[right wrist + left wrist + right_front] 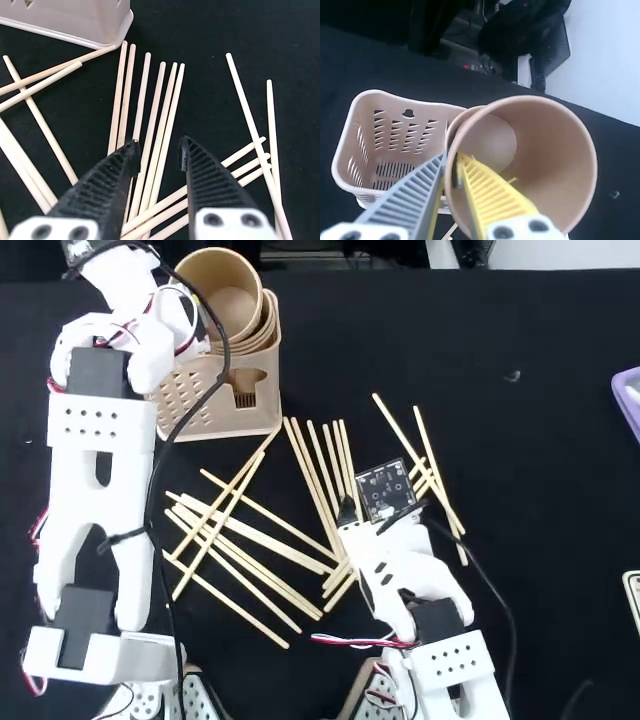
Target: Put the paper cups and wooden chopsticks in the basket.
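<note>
A brown paper cup [535,165] is held over the beige basket [370,145], with my left gripper [451,167] shut on its rim. In the high view the cup [222,290] sits atop other cups stacked in the basket [235,390] at the back left. Several wooden chopsticks [250,540] lie scattered on the black table. My right gripper [157,150] stands open just above a row of parallel chopsticks [150,115] near the basket's corner [100,25]; in the high view it [350,515] is at the table's middle.
More chopsticks [425,465] lie to the right of the right arm. A purple object [628,395] sits at the right table edge. The black table surface [520,340] at the back right is open.
</note>
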